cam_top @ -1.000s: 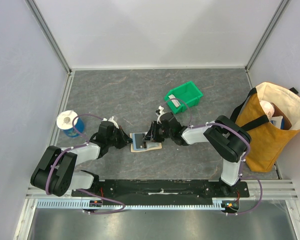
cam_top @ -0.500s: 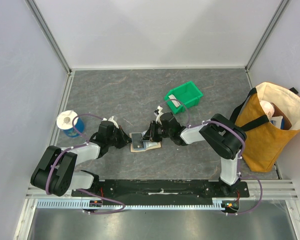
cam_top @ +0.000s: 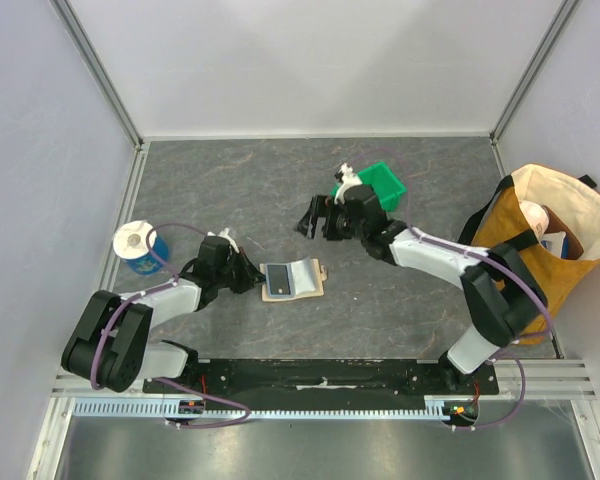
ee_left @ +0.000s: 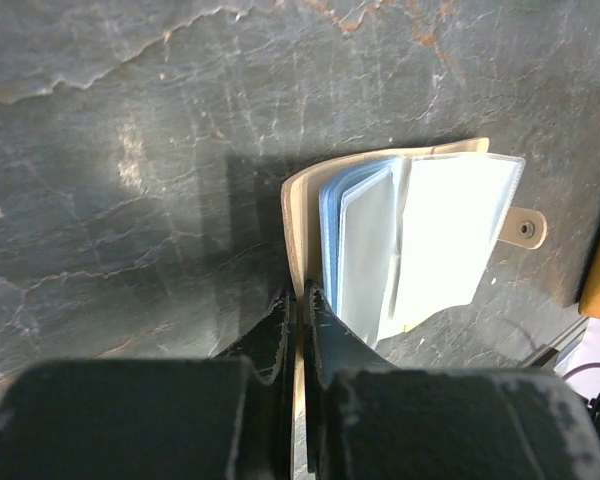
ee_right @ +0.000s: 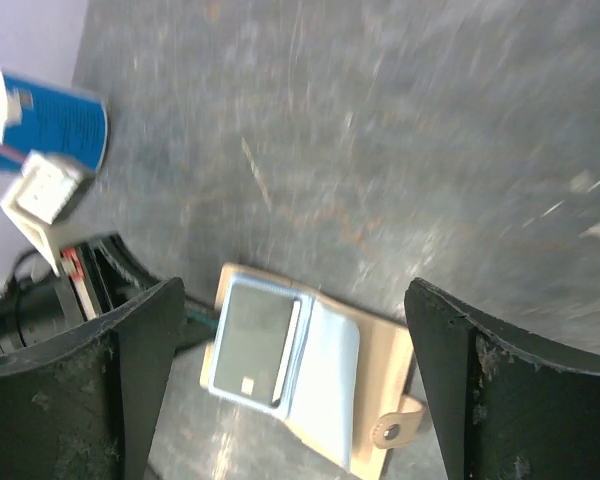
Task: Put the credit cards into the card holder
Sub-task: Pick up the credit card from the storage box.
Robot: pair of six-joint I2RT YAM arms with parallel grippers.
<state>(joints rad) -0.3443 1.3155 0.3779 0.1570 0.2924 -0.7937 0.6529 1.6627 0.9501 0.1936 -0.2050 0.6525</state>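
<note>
Left wrist, tan card holder [ee_left: 293, 214], glossy sleeves [ee_left: 442, 235]

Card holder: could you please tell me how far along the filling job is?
Done: a dark card sits in the open card holder. In hand: the left hand pinches the holder's edge, while the right hand hangs open and empty by the green bin. Left: further cards, none clearly visible now.

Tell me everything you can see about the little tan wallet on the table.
The wallet lies open on the grey table. It looks like tan leather, with clear plastic sleeves inside and a small tab with a round snap. A dark card sits in one sleeve. The left gripper pinches its cover edge.
</note>
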